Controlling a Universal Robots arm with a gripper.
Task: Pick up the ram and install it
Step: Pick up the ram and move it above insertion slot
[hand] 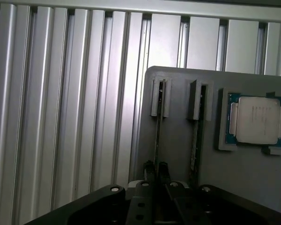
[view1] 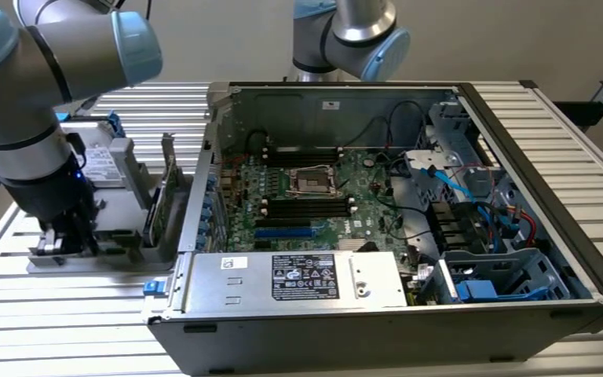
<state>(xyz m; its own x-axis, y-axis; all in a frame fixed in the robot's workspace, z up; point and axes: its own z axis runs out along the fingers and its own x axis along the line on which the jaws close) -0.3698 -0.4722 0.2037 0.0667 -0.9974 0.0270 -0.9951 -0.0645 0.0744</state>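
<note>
The black two-fingered gripper (hand: 156, 169) appeared clenched on the ram (hand: 158, 126), a slim green circuit-board stick standing on its thin edge, with one fingertip pressed to each face. The stick had not yet been lifted: it sat in the outermost upright slot of the flat grey plastic tray (hand: 239, 183), along the tray's edge that borders the bare slats of the ribbed aluminium table (hand: 61, 117). A second, matching stick (hand: 196, 131) stood in the next slot, between the ram and a square silver-capped processor (hand: 255, 119) in its pocket. Right beside the tray, the open black computer case (view1: 537, 149) lay on the table, the motherboard's long black memory slots (view1: 307, 206) showing no stick in them. I judged the grasp made, with the lift, carry and seating all left.
</note>
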